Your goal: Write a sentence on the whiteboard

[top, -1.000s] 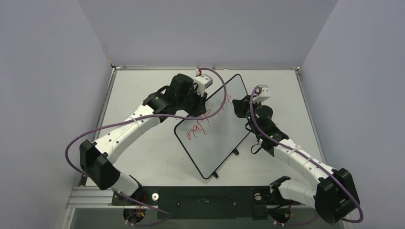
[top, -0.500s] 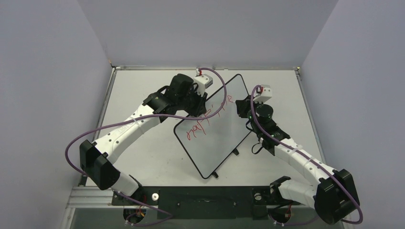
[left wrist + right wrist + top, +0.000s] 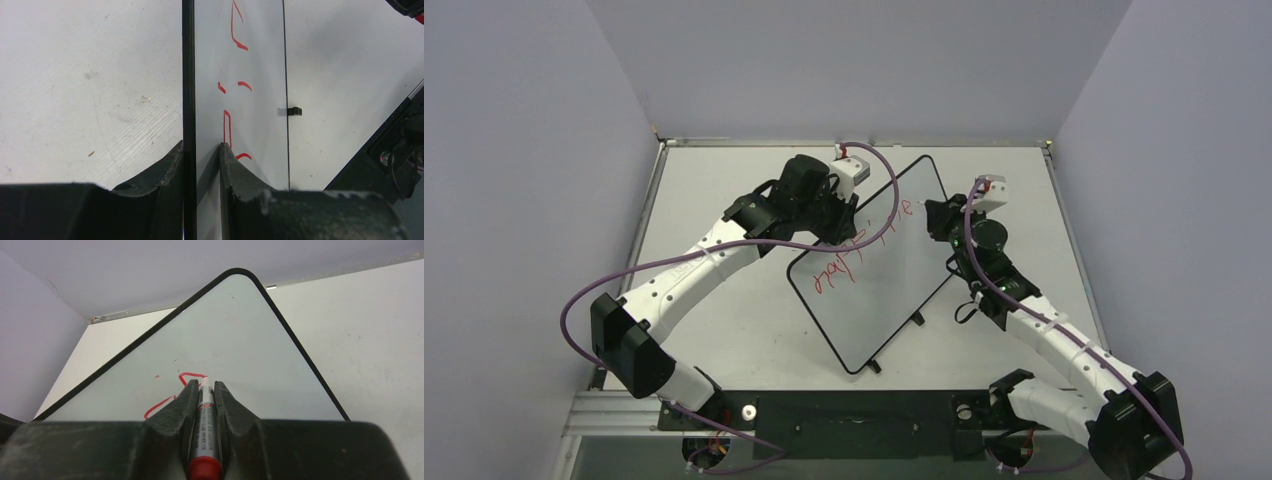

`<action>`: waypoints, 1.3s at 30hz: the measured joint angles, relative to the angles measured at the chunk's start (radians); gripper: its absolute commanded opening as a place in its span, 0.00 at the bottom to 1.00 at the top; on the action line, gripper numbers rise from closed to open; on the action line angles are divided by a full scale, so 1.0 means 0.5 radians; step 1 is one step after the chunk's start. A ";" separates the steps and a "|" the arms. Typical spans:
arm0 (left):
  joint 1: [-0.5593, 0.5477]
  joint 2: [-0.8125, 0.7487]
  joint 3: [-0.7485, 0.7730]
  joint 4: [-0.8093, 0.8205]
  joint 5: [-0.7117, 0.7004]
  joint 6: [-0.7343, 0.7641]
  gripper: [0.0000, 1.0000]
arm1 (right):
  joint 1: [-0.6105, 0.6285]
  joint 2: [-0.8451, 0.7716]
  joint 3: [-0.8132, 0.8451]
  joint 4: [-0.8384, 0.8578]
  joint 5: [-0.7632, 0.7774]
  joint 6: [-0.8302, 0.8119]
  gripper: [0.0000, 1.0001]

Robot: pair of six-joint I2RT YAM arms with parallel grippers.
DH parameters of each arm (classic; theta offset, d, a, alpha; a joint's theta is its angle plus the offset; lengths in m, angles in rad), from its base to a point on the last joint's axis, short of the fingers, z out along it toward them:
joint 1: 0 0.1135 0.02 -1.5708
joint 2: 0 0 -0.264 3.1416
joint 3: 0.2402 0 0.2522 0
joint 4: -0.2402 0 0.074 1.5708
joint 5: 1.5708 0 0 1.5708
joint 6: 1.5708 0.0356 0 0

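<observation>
Red lettering (image 3: 836, 275) fills only the upper part of the whiteboard (image 3: 884, 310); my left hand (image 3: 201, 146) clamps its rim, my right hand (image 3: 205, 384) pinches the marker (image 3: 204, 430); more words likely remain.

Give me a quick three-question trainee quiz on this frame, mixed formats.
1. True or false: the left gripper is clamped on the edge of the whiteboard.
2. What is the right gripper holding? A) an eraser B) a marker C) a cloth
3. What colour is the lettering on the board?

Key: 1 true; 2 B; 3 red.
</observation>
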 measured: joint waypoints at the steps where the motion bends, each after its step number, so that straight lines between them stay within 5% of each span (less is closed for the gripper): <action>1: 0.000 0.000 0.000 0.000 0.000 0.000 0.00 | 0.000 0.007 0.000 0.008 0.011 0.002 0.00; 39: 0.000 0.000 0.000 0.000 -0.005 -0.003 0.00 | -0.075 0.401 0.173 0.175 0.007 0.032 0.00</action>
